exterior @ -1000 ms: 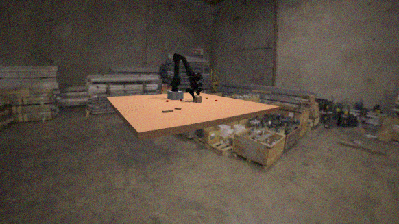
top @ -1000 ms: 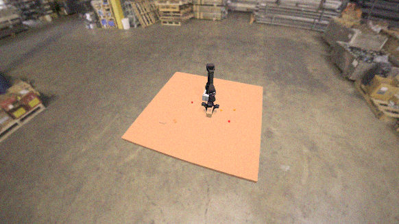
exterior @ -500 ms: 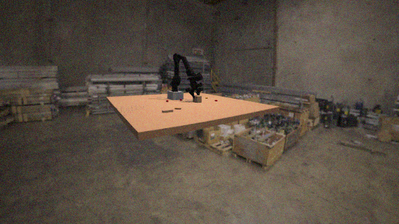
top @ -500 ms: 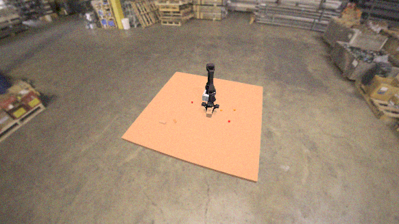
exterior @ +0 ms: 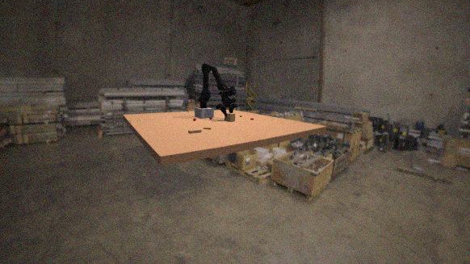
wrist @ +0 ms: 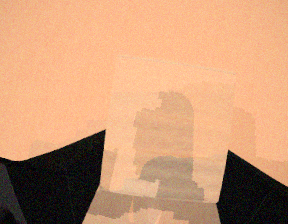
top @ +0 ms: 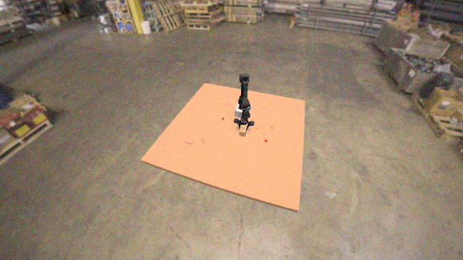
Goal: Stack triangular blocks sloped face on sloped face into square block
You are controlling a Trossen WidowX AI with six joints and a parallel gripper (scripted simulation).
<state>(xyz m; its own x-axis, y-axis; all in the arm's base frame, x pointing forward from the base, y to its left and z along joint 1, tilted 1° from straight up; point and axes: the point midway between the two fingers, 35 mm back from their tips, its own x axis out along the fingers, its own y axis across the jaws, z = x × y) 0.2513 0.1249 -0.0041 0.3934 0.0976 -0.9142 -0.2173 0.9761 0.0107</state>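
Note:
My gripper (top: 243, 126) (exterior: 225, 115) (wrist: 162, 143) points down and is shut on a pale wooden triangular block (top: 243, 133) (exterior: 230, 118) (wrist: 211, 100), with one finger on each side. In the exterior view the wood at the fingers has a square outline and stands at the table top (exterior: 169, 148). The wrist view shows a broad, nearly square wood face and a narrower face below it, crossed by shadows. No seam between two triangular blocks shows, and I cannot tell the lower block apart from the held one. No other triangular block is seen apart from this wood.
A grey box (top: 238, 112) (exterior: 204, 112) stands beside the arm. Small red pieces (top: 223, 118) (top: 266, 141) lie on either side. Small orange pieces (top: 256, 128) (top: 272, 127) lie near the hand. A flat orange piece (top: 203, 141) and a thin piece (top: 188, 142) lie to the left.

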